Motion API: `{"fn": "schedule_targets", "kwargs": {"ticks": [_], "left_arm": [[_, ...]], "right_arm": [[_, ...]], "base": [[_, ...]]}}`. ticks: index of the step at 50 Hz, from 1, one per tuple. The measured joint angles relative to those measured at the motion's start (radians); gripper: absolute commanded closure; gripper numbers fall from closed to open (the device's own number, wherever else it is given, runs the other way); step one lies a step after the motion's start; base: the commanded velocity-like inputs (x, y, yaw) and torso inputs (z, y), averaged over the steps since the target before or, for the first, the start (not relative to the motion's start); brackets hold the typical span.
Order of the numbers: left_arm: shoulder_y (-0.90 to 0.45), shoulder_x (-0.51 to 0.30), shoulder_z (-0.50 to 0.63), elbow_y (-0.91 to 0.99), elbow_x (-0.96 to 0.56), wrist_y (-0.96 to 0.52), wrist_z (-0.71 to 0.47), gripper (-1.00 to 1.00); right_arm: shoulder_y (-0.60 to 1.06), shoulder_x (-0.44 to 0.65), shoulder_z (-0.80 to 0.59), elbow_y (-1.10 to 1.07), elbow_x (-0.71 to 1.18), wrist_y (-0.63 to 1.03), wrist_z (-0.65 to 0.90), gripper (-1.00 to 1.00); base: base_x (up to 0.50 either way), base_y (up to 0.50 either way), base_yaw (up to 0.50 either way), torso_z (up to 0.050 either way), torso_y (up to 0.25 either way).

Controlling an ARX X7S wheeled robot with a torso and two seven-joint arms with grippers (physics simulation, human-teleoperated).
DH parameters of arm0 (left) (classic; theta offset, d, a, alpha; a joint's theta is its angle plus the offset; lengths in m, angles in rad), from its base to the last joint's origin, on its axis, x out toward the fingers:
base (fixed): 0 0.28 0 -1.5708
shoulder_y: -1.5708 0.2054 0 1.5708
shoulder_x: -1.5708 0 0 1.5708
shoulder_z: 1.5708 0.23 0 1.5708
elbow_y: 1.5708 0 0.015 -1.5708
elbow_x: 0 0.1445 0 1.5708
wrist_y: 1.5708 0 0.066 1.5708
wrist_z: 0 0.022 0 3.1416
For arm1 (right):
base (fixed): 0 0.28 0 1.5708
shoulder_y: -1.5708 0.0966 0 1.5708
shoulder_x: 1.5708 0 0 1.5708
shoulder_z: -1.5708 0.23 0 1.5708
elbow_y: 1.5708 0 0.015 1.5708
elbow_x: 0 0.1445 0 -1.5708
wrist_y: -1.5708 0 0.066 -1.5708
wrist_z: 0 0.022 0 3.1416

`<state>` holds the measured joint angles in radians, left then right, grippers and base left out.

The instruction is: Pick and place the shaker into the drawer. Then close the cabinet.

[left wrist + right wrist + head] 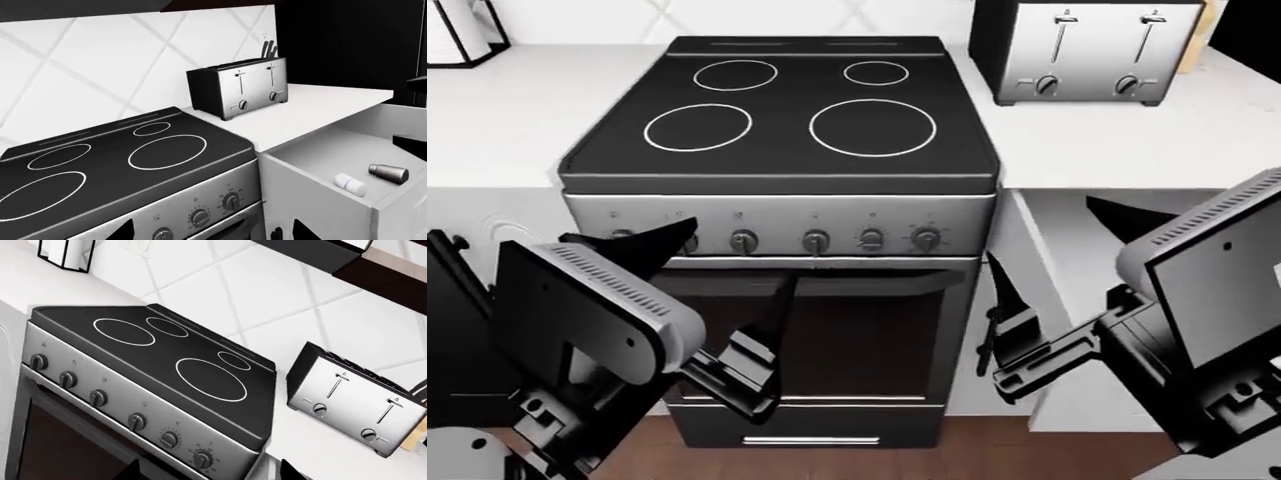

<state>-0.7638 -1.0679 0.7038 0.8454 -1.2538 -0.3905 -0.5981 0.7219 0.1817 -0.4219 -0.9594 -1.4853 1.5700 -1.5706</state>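
A kitchen scene, seen from in front of a stove (781, 150) with a black glass top and four white ring burners. A row of knobs (814, 240) runs along its steel front, above a dark oven door. White counter (1121, 150) continues on both sides of the stove.

To the right of the stove, a silver toaster (1088, 50) with two levers stands at the back edge of the counter against the tiled wall. In the left wrist view a few dark knife handles (269, 49) rise just behind it.

Below that counter's front edge, a white drawer (320, 150) is pulled open. The shaker (389, 173) lies on its side on the drawer's pale floor, near the front wall, ribbed cap pointing toward the stove side. A small white cylinder (350, 184) lies just beside it, apart from it and closer to the stove-side wall.

The left gripper (741, 335) hangs in front of the oven door, its dark fingers spread and holding nothing. The right gripper (1034, 300) hangs beside the stove's right front corner, in front of the open drawer, fingers also spread and empty.

At the far back left corner of the counter stands a black wire holder (461, 30) with something white in it.
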Motion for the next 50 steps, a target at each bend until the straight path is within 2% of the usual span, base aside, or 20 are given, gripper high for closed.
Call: {"fn": "schedule_targets", "kwargs": {"ticks": [18,26,30,40,50], "left_arm": [[0.02,0.009,0.01,-0.012,0.024,0.006,0.012,-1.0],[0.0,0.064,0.023,-0.059,0.054,-0.014,-0.014,-1.0],[-0.011,0.139,0.039,-0.13,0.105,-0.016,-0.041,-1.0],[0.002,0.366,0.09,-0.422,0.315,0.058,-0.098,-1.0],[0.048,0.542,0.129,-0.775,0.521,0.207,-0.115,-1.0]], "right_arm": [[-0.012,-0.027,-0.015,0.009,-0.022,-0.001,0.0,-1.0],[0.022,-0.07,0.022,0.059,0.016,-0.009,0.018,-1.0],[0.031,-0.106,0.106,0.13,0.183,-0.078,0.173,-1.0],[0.037,-0.15,0.294,0.442,0.742,-0.37,0.708,-1.0],[-0.016,-0.163,0.406,0.76,1.116,-0.695,1.025,-1.0]], "base": [[-0.12,0.49,0.0,0.0,0.0],[0.0,0.0,0.0,0.0,0.0],[0.0,0.0,0.0,0.0,0.0],[0.0,0.0,0.0,0.0,0.0],[0.0,0.0,0.0,0.0,0.0]]}}
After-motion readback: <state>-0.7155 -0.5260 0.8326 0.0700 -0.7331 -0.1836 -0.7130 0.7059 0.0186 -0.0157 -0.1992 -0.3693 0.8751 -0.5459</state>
